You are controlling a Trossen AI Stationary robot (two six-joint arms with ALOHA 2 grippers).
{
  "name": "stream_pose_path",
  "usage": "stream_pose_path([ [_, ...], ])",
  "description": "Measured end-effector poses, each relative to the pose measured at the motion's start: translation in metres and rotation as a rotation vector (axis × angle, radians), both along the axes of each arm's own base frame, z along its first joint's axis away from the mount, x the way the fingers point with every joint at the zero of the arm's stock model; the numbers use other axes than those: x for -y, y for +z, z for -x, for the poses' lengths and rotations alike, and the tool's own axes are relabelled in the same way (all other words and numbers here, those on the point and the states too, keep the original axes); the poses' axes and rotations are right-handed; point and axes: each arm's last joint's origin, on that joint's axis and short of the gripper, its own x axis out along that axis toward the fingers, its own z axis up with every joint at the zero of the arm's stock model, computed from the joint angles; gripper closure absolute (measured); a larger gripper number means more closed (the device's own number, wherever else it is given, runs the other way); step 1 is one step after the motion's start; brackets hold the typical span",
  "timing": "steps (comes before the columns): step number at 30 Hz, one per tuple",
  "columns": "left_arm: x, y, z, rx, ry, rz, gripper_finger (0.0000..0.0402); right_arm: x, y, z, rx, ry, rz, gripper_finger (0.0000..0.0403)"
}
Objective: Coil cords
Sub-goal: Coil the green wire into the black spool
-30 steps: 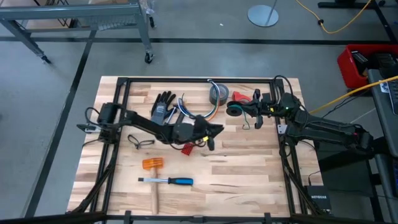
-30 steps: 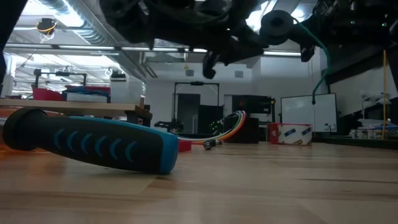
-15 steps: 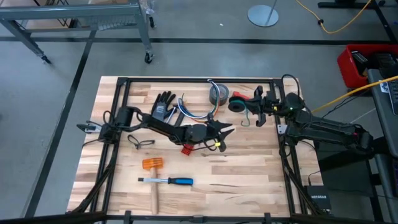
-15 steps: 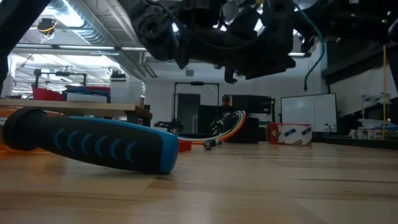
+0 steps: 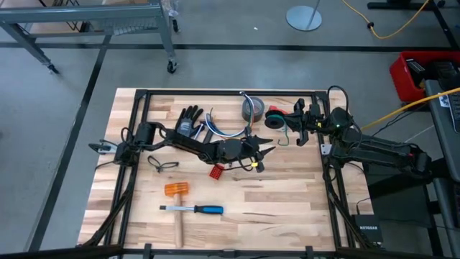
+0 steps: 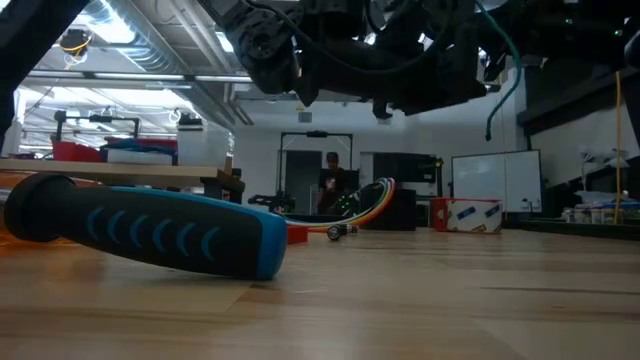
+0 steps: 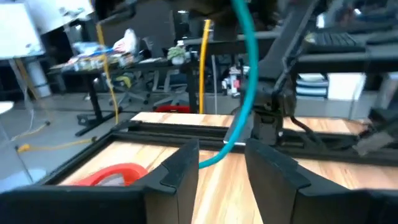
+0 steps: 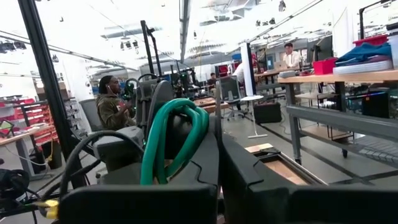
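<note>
A green cord hangs as a small coil (image 5: 273, 119) from my right gripper (image 5: 289, 122), which is shut on it at the table's far right. The cord's loose tail (image 5: 284, 138) dangles clear of the table. My left gripper (image 5: 267, 147) is open and level at mid-table. Its fingers point at that tail (image 7: 235, 140) but stop just short of it. A bundle of coloured cords (image 5: 223, 133) lies beside a black glove (image 5: 188, 121), and a thin black cord (image 5: 164, 164) lies at the left. My right gripper is shut on the green cord's coil (image 8: 177, 134), which is wound on a black spool. The fingers themselves hide the spot where they pinch it. They come level from the table's right side. Coil and tail (image 6: 500, 95) hang clear of the table.
A grey tape roll (image 5: 251, 108) stands at the far edge, and a red tape ring (image 7: 118, 174) lies nearby. A small red piece (image 5: 215, 171), an orange-headed hammer (image 5: 176, 191) and a blue-handled tool (image 5: 205, 209) lie toward the near side. People show in the room beyond.
My left gripper has moved toward the table's right edge, close to the hanging green tail. It has rolled about its own axis and opened. My right gripper has tipped up slightly, drawing the coil a little toward the far edge.
</note>
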Motion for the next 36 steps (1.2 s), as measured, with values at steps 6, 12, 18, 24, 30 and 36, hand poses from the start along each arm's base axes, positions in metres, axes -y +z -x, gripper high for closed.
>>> stream_pose_path([
  [6,0.001,0.003,-0.002,0.000,-0.070,-0.038,0.0281,0.000,0.000,0.000,0.001,0.000,-0.008,0.0398],
  [12,-0.002,0.003,-0.002,0.002,-0.066,-0.034,0.0282,0.000,0.000,0.000,0.005,-0.003,-0.008,0.0398],
  [18,-0.002,-0.003,-0.010,0.001,-0.074,-0.044,0.0284,0.000,0.001,0.000,0.011,0.002,-0.023,0.0398],
  [24,-0.009,-0.008,-0.023,0.013,-0.058,-0.045,0.0284,0.002,0.000,-0.004,0.010,0.016,-0.041,0.0398],
  [30,-0.014,-0.012,-0.026,-0.020,-0.061,-0.043,0.0284,0.003,-0.003,-0.007,-0.003,0.023,-0.048,0.0397],
  [36,-0.016,-0.015,-0.026,-0.040,-0.075,-0.045,0.0284,0.004,-0.002,-0.008,0.008,0.023,-0.042,0.0398],
])
